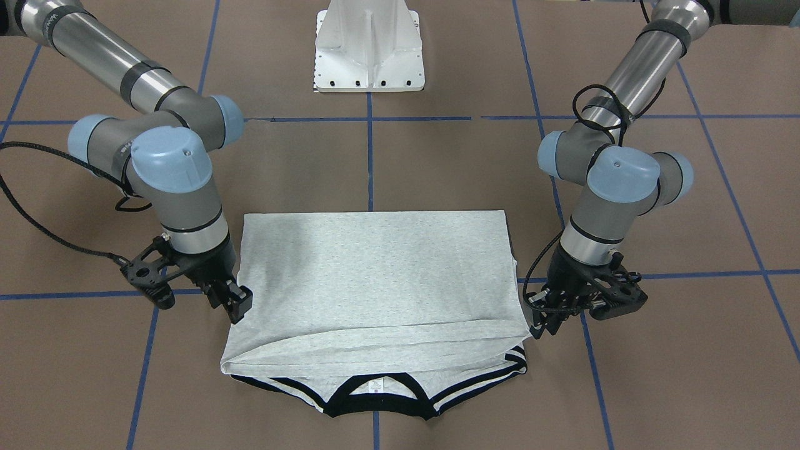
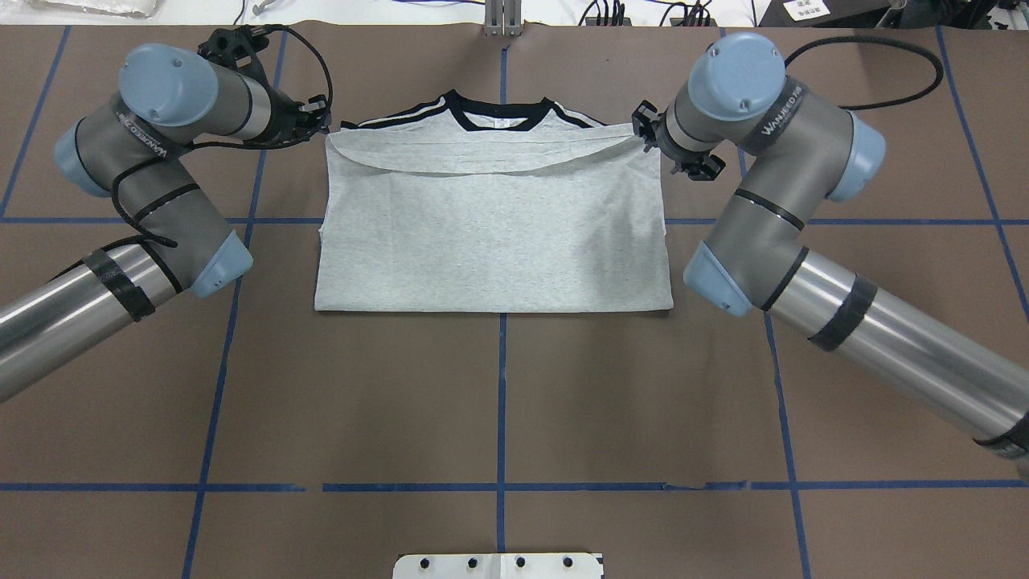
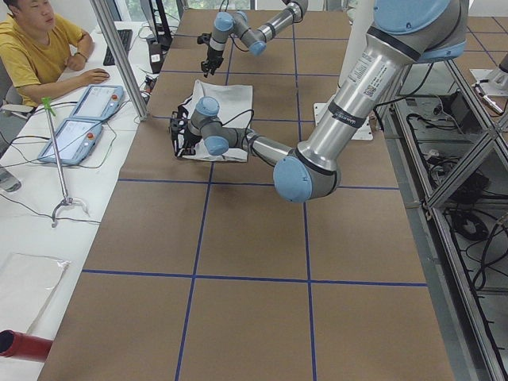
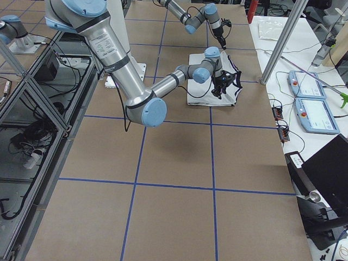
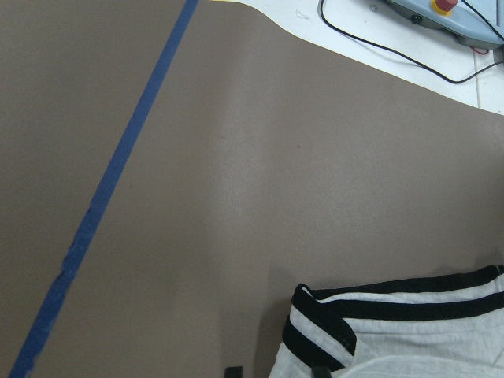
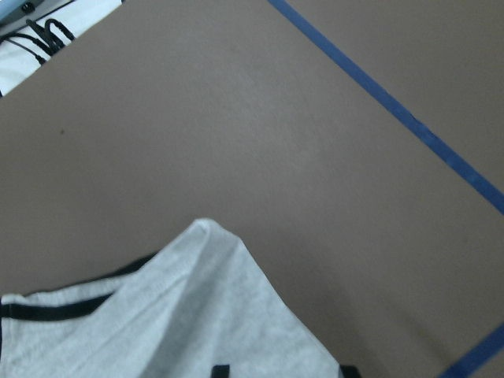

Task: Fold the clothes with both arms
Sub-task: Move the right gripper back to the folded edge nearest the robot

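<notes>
The grey T-shirt (image 1: pixel 375 275) (image 2: pixel 490 233) lies flat, its lower half folded up so the hem sags just short of the black collar (image 1: pixel 380 409) (image 2: pixel 502 108). The striped shoulders show beyond the hem; the cartoon print is hidden. My left gripper (image 1: pixel 542 322) (image 2: pixel 320 121) is at the hem corner on its side. In the left wrist view (image 5: pixel 276 372) its tips stand apart at the striped shoulder (image 5: pixel 378 311). My right gripper (image 1: pixel 234 303) (image 2: pixel 647 137) is above the shirt's side edge, near the other hem corner. In the right wrist view (image 6: pixel 281 370) its tips stand apart with grey fabric (image 6: pixel 197 315) lying between them.
The white pedestal (image 1: pixel 369 50) (image 2: pixel 498 565) stands at the robot's side of the brown table with blue tape lines (image 2: pixel 502 402). A seated operator (image 3: pixel 40 48) and two teach pendants (image 3: pixel 87 103) are past the far table edge.
</notes>
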Controlling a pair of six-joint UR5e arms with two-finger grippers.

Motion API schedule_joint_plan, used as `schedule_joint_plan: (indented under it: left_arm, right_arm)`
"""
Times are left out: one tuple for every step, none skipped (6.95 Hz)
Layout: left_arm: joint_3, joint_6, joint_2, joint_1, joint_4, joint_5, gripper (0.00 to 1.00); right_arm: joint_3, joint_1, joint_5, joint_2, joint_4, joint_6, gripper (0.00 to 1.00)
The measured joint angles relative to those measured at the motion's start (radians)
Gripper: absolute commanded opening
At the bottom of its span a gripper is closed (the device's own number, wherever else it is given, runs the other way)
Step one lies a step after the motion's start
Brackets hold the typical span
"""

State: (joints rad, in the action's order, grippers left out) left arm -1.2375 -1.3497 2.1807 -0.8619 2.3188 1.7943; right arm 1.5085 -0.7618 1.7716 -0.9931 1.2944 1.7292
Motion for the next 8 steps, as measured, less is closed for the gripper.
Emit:
schedule_joint_plan:
  left_arm:
    - [0.0,-0.001,0.0,-0.002,0.0,0.001,0.42]
    - [0.0,-0.003,0.001,-0.003,0.001,0.001,0.43]
    - [-0.002,-0.004,0.001,-0.003,0.002,0.002,0.42]
    - [-0.004,-0.002,-0.001,-0.003,0.003,0.001,0.42]
    - [-0.006,0.002,-0.004,-0.003,0.003,0.001,0.43]
    - [-0.007,0.002,-0.004,-0.002,0.002,0.001,0.42]
    - [-0.008,0.003,-0.005,-0.002,0.001,0.001,0.42]
    - [-0.008,0.004,-0.006,-0.002,0.0,0.001,0.43]
  right_arm:
    - [0.088,0.049,0.006,-0.069,-0.001,0.045,0.71]
    - [0.167,0.1,0.008,-0.136,-0.001,0.09,0.74]
    - [0.221,0.141,0.008,-0.188,-0.001,0.12,0.75]
    - [0.245,0.175,0.004,-0.217,-0.002,0.146,0.75]
    - [0.248,0.195,0.003,-0.229,-0.002,0.164,0.74]
    - [0.246,0.203,0.002,-0.232,-0.001,0.172,0.7]
    - [0.243,0.206,0.002,-0.233,0.0,0.175,0.57]
    - [0.239,0.207,0.001,-0.232,0.0,0.176,0.52]
